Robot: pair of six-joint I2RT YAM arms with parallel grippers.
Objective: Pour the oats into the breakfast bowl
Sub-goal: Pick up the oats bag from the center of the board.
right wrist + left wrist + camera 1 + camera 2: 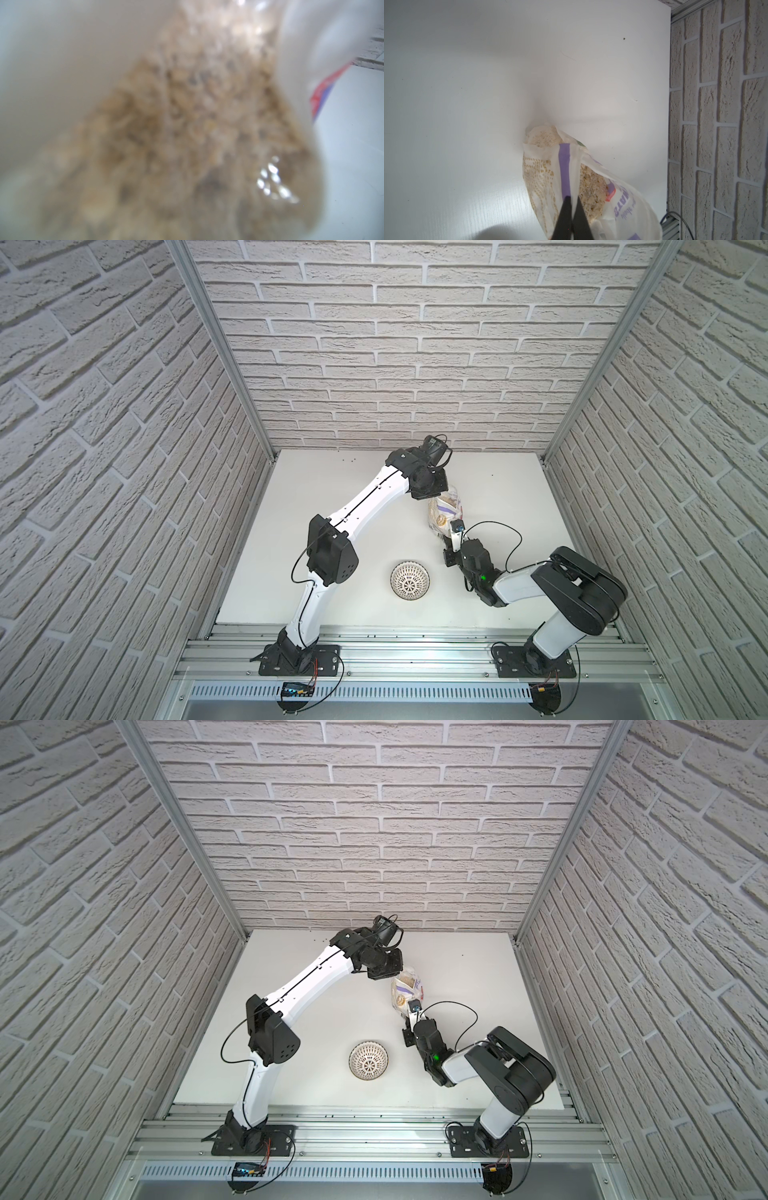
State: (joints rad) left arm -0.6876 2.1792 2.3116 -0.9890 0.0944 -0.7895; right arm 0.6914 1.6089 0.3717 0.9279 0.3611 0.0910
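1. Clear plastic pouch (448, 506) holding pale oats (542, 136) is right of centre in both top views, over the white counter (332, 497).
2. Left fingers (564, 220) are closed, pinching a fold of the pouch.
3. Right fingers (443, 538) are at the pouch's lower end; whether they are open or closed cannot be told.
4. Bowl (410, 580) sits lower centre, apart from the pouch.

White tabletop (332, 497), in a top view: breakfast bowl (410, 580) resting lower centre; oats pouch (446, 509) just right of centre, surface contact unclear; dark specks (348, 459) along upper edge.
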